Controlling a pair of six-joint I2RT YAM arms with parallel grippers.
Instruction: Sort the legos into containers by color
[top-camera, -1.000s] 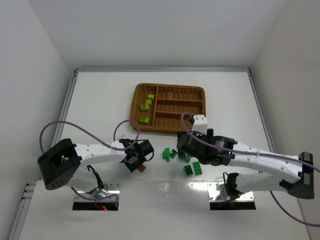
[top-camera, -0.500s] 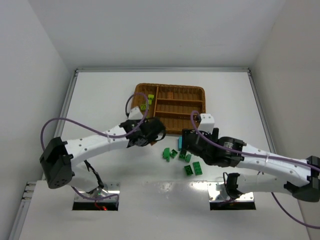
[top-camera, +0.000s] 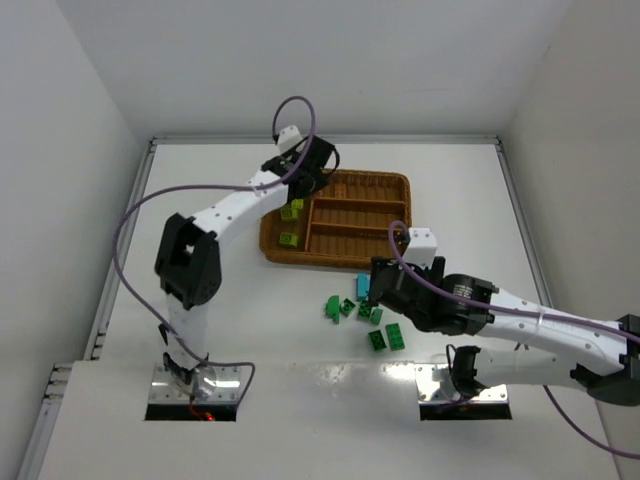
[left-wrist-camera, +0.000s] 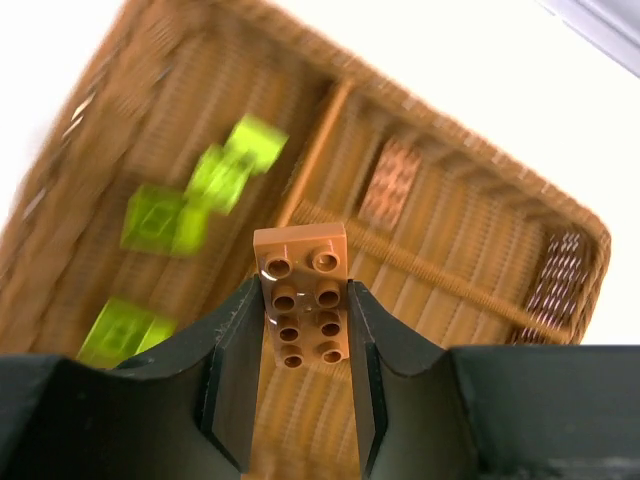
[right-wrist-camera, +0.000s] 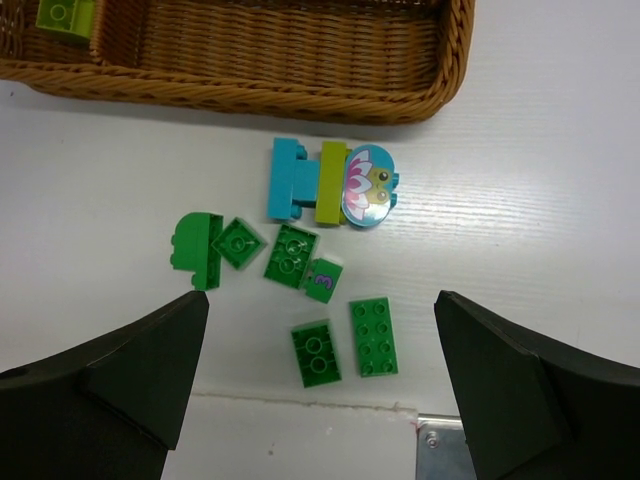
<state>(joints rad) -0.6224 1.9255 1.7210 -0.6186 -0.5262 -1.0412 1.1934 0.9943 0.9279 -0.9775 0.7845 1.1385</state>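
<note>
Top view: the left gripper covers the tray's far-left corner, and its grip is hard to make out there. Left wrist: pretty blurry, but it's clamped on an orange-brown brick over the tray. Right wrist: the right gripper is spread wide above green bricks on the table, with the tray cut off up top.

One digit is found on a single brick.
A purple "3" is printed on the pale face of a small green brick, seen in the right wrist view on the white table. A printed picture, seemingly a pink flower with a small face, is borne by the rounded cyan piece nearby. No other writing can be read in any view.
</note>
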